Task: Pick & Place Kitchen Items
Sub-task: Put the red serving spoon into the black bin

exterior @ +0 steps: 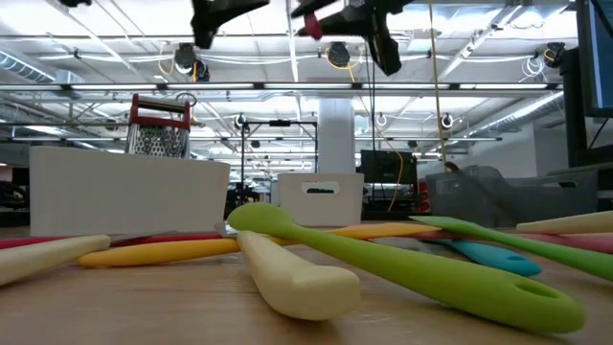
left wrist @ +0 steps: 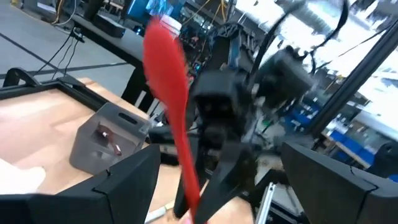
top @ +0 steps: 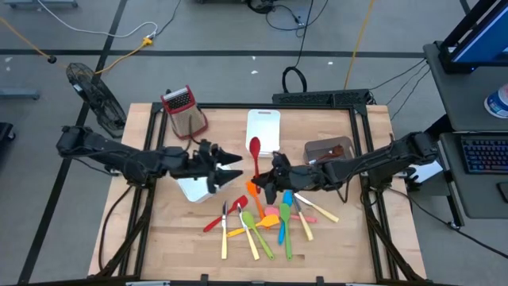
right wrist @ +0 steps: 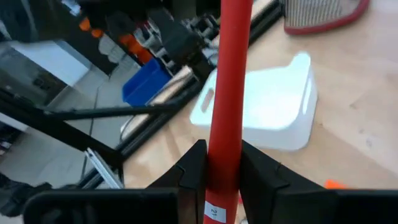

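The red spoon (top: pixel 255 151) is up in the air between the two grippers, bowl toward the far edge; it also fills the left wrist view (left wrist: pixel 168 68). My right gripper (top: pixel 272 179) reaches in from the right and is shut on its handle. My left gripper (top: pixel 235 166) hovers open above the white bin (top: pixel 193 189), pointing right at the spoon without touching it; its fingers (left wrist: pixel 127 183) stand wide apart. Several other utensils (top: pixel 262 222) in green, cream, yellow, blue, pink and orange lie in a heap on the near middle of the table. My right gripper pinches the red spoon's handle (right wrist: pixel 225 155) between its two fingers (right wrist: pixel 189 174), toward the handle's free end. The fingers come level from the table's right and lie across the handle. The spoon is lifted clear of the table, its bowl (top: pixel 255 145) pointing to the far edge.
A metal grater with a red top (top: pixel 182 110) stands at the far left. Another white bin stands at the far middle and a grey bin (top: pixel 329 149) at the far right. The near left of the wooden table (top: pixel 151 230) is bare.
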Available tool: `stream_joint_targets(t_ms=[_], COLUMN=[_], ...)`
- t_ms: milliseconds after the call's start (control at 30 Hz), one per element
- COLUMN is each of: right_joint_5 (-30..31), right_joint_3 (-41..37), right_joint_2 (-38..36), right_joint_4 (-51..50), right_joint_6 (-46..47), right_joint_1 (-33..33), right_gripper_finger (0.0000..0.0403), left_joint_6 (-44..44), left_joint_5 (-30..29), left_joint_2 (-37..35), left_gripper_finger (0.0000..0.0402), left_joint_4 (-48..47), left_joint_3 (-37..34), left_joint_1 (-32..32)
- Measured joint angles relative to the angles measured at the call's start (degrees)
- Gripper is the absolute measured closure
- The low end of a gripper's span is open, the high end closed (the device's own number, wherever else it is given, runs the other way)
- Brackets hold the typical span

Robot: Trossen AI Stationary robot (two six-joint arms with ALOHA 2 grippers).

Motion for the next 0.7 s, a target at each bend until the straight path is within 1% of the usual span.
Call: stream_joint_targets(t_ms=[100, 200, 367, 500, 700], right_joint_5=[0.24, 0.14, -0.23, -0.3, -0.26], right_joint_3=[0.07, 0.03, 0.11, 0.09, 0.09], right_joint_2=[-2.57, -4.66, -7.57, -7.75, -7.75], right_joint_4=[-2.24, -2.16, -4.23, -5.16, -5.62], right_joint_6=[-1.78, -3.02, -3.89, -3.86, -4.02], right_joint_1=[-0.25, -0.25, -0.23, -0.12, 0.66], right_gripper_finger=[0.0344, 0.0344, 0.0344, 0.0344, 0.0344], left_joint_6=[0.32, -0.48, -2.15, -3.5, -3.85], left_joint_5=[0.02, 0.03, 1.91, 3.92, 4.63], left_joint_2=[3.34, 6.28, 11.62, 15.45, 18.71], left_gripper_finger=[0.0062, 0.0062, 0.0062, 0.0062, 0.0062], left_joint_4=[-1.51, -2.18, -1.89, -2.02, -2.58], left_joint_3=[3.65, 6.46, 11.31, 14.96, 18.36], left_joint_1=[0.05, 0.51, 1.68, 2.63, 4.18])
